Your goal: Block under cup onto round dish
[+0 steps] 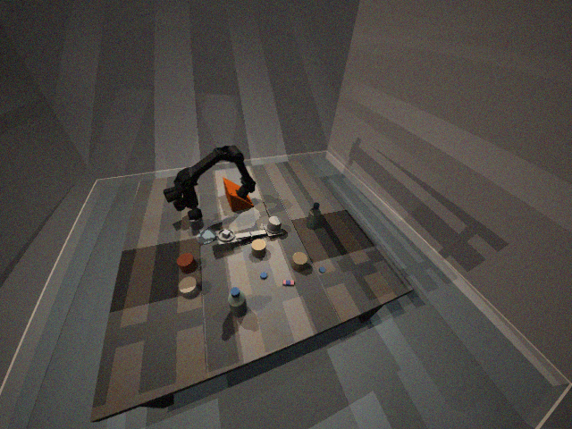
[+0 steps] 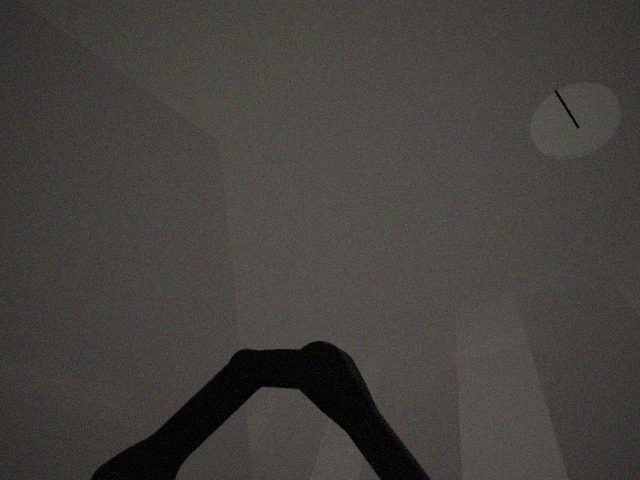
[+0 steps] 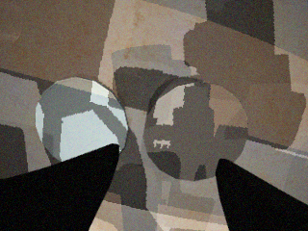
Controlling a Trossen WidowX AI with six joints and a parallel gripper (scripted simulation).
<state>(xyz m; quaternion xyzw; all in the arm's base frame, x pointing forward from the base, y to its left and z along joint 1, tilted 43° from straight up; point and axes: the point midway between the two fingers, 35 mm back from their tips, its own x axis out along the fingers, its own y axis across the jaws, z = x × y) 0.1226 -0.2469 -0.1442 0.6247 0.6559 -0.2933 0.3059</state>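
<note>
A grey cup [image 1: 196,223] [image 3: 197,130] stands upright on the table, beside the round pale dish [image 1: 207,237] [image 3: 79,132] and apart from it. My gripper [image 1: 195,215] [image 3: 168,160] is open and empty, above this cup. The balance [image 1: 243,236] has a small pale block [image 1: 225,232] uncovered on its left end. The other grey cup [image 1: 273,223] stands upright on its right end. No cup is above the dish. The exterior view shows only the upper arm; the fingertips are too small to make out in the top view.
An orange wedge [image 1: 236,199] is near the arm's base. A red cylinder [image 1: 186,261], a cream cylinder [image 1: 188,285] and two tan cylinders [image 1: 258,248] [image 1: 298,260] stand in front of the balance. A blue-capped bottle [image 1: 237,302] is at the front, a dark bottle [image 1: 315,217] right.
</note>
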